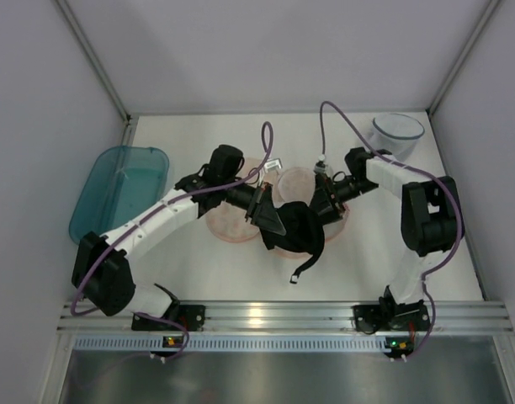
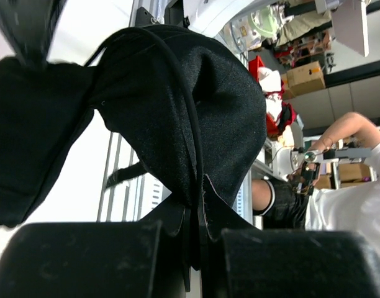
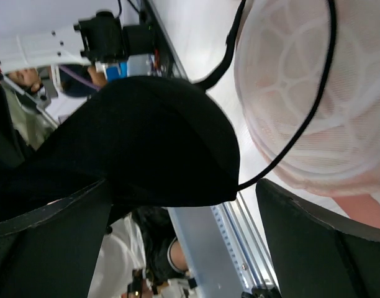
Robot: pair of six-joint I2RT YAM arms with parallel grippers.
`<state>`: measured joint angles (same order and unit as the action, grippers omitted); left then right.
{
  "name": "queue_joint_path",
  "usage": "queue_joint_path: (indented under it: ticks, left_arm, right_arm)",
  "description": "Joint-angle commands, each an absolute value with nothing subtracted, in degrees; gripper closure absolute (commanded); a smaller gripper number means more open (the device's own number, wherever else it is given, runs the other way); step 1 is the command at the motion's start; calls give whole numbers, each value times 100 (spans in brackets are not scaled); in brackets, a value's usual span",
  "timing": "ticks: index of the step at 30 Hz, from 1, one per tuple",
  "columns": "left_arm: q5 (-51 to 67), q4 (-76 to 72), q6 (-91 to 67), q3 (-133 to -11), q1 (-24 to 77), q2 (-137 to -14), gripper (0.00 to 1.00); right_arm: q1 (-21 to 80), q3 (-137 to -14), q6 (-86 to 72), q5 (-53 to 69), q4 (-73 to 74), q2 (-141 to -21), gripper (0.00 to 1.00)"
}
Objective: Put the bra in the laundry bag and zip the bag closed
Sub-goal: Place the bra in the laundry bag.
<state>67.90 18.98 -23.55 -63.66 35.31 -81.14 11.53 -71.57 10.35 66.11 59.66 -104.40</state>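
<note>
My left pincer (image 2: 191, 234) is clenched on the bra (image 1: 293, 225) at its middle seam, holding it over the open laundry bag (image 1: 228, 225). I should lower both cups into one lobe and gather in the trailing strap (image 1: 306, 268). My right pincer (image 3: 184, 185) gapes, released, beside the cup.

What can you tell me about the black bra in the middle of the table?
The bra is made of black, smooth, slightly shiny fabric, with rounded moulded cups and thin straps. It sits bunched up over the opened pink laundry bag. The left gripper pinches a fold of it at a cup's edge. The right gripper is at the other cup with its fingers apart. One strap trails loose from the bra's near side.
</note>
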Motion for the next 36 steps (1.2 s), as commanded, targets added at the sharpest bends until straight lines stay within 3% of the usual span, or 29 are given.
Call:
queue_joint_path:
  ticks: [1,10,19,24,29,36]
  left_arm:
    - [6882,2082,-1768,-6661,3665,-8094,100]
    - [6399,4305,604,-7251,4244,-8165,100]
    - [5643,4676,1406,-6162,4869,-7919,100]
    - [5555,4684,1538,-5784,4922,-7814,100]
    - [5423,4676,1739,-5546,4948,-7585,100]
    - [5151,4711,1854,-5537,5010,-7664,100]
  right_arm:
    - [1485,-7084,1571,6952,6116,-10538,1]
    - [1591,-7802,1600,6189,6143,-10687,1]
    - [2223,-8350,1390,5037,5881,-10600,0]
    - [2917,-8025,1178,4088,5221,-10310,10]
    - [3304,-7919,1125,4218,5352,-10187,27]
    - [3858,-7717,687,3710,4449,-10081,23]
